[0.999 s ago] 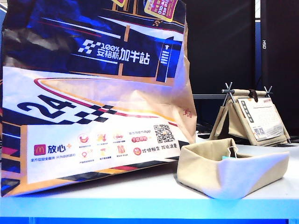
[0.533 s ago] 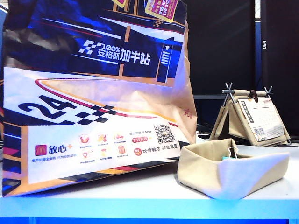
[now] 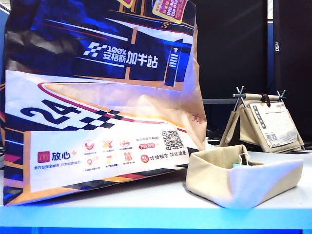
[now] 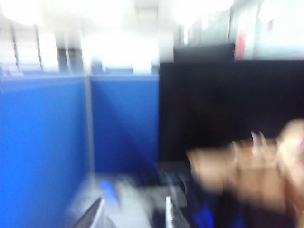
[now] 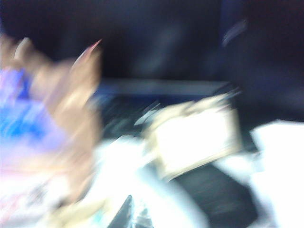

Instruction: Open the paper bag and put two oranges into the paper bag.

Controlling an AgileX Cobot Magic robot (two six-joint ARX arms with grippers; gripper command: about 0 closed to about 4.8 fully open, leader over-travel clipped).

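Exterior view first: the paper bag (image 3: 102,97) stands upright and fills the left half of the worktop (image 3: 156,207), its top edge cut off above the frame, so whether it's open I can't say. Just beside it on the right sits a low beige fabric tray (image 3: 241,178), and behind that a small rack with a card (image 3: 265,122). No arms and no oranges show here. Left wrist view is pure blur: blue partition, the brown bag off to one side, and the left claw (image 4: 135,213) peeking in at the frame edge with a gap between its tips, gripping nothing I can make out. Right wrist view is equally smeared; the right claw (image 5: 128,213) looks clenched shut and empty. My guess: both arms are between steps, and the next move needs oranges located. Little room lies in front of the tray.
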